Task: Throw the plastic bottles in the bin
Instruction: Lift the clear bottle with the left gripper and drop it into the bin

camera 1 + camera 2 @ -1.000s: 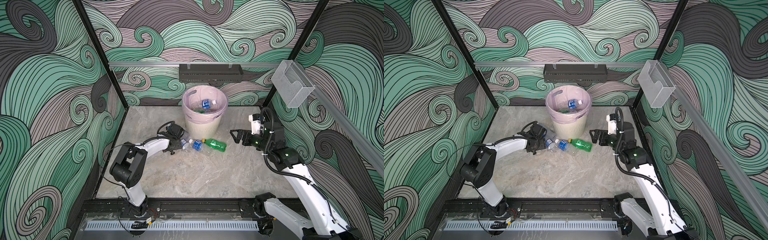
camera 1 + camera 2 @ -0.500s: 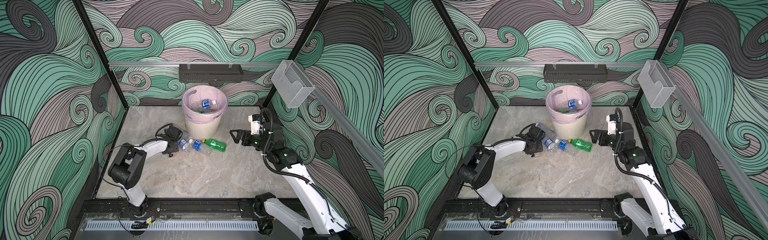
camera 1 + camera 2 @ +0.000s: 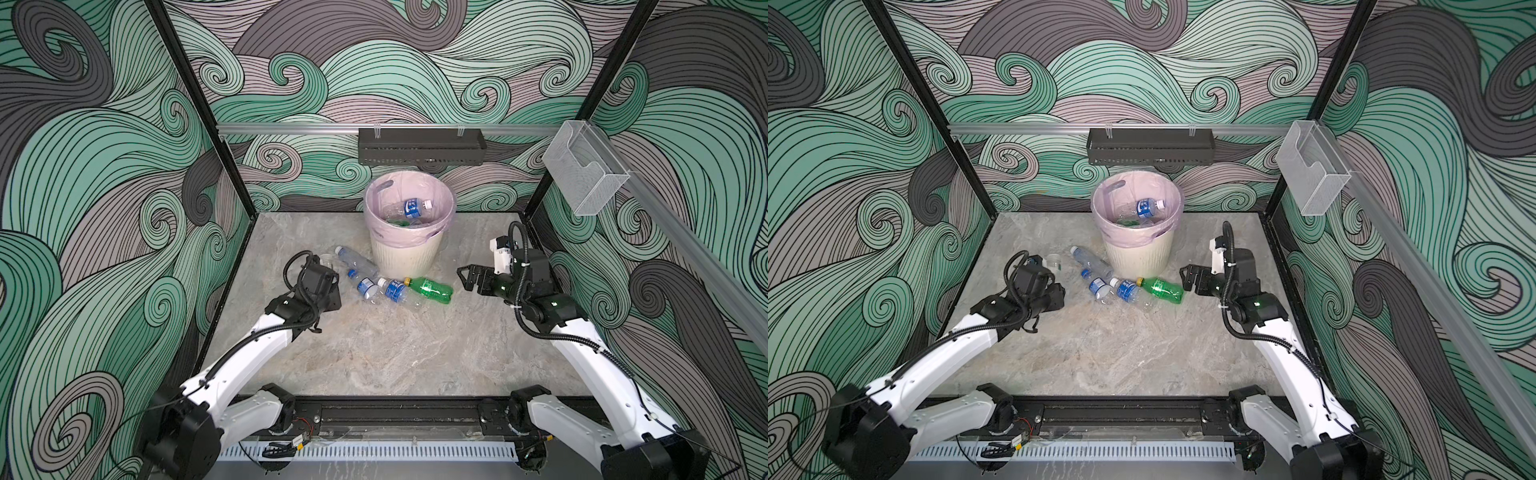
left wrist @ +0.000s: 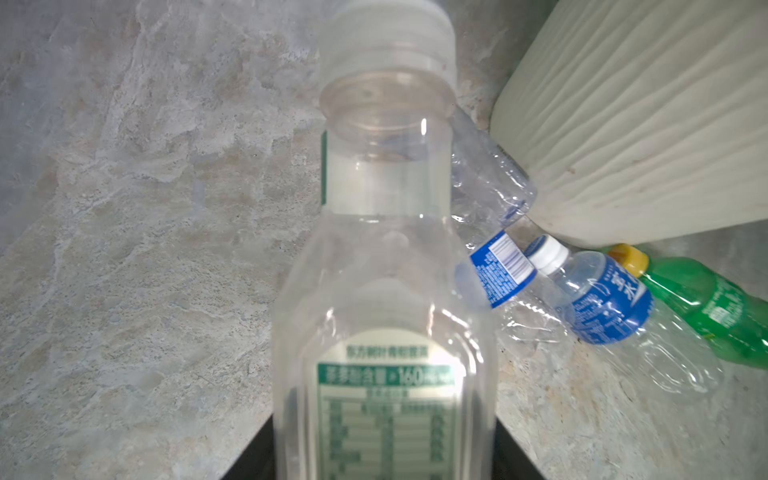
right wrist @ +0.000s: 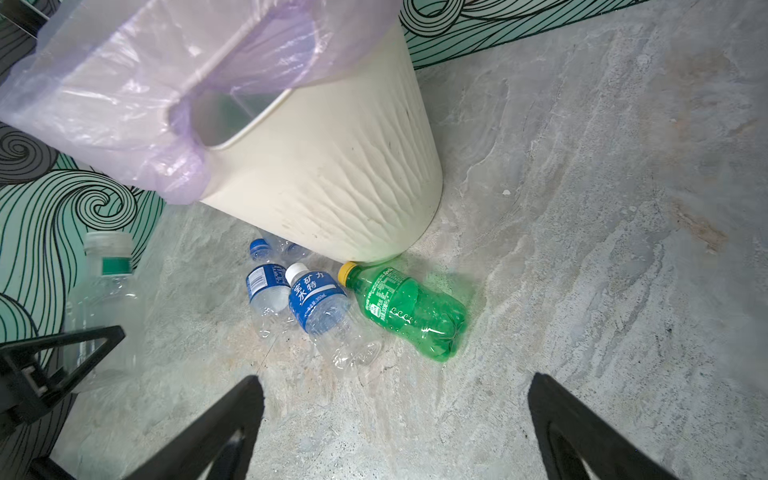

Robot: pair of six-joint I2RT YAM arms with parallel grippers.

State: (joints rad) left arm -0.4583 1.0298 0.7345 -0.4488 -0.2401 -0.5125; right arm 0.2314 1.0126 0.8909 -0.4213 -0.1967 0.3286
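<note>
— What do the left jaws hold?
— They pinch the clear plastic bottle with white cap and green-white label, low over the grey marbled desk, left of centre in both top views.
— And the target?
— The cream ribbed plastic bin with pink bag stands upper middle, with some bottles inside. I'd lift straight up, clear the rim, then let go over the opening. The grip looks low on the body, so the neck may swing.
— The right jaws?
— Spread and empty, near the green plastic bottle at the bin's foot. That arm should stand aside.
</note>
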